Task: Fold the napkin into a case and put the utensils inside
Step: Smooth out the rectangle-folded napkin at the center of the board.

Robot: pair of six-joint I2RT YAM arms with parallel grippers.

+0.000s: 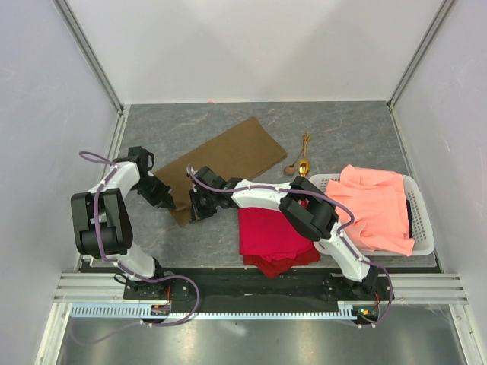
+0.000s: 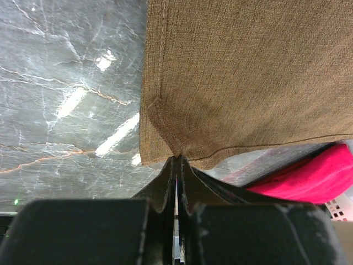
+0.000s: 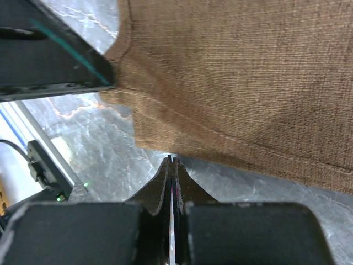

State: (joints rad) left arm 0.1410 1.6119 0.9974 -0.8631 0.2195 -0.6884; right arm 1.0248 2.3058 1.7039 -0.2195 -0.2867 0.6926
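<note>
White basket holds the salmon cloth; utensils lie beside it on the table. Left end effector pinches the napkin by a corner, right end effector pressed together at its hem.

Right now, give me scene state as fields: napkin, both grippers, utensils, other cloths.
napkin: long flat strip, laid diagonally
left gripper: shut, pinching the napkin's near edge
right gripper: shut, tips at the napkin's hem; hold unclear
utensils: on the table right of the napkin, outside it
red cloth: folded, partly beneath the right arm
salmon cloth: in the white basket
</note>
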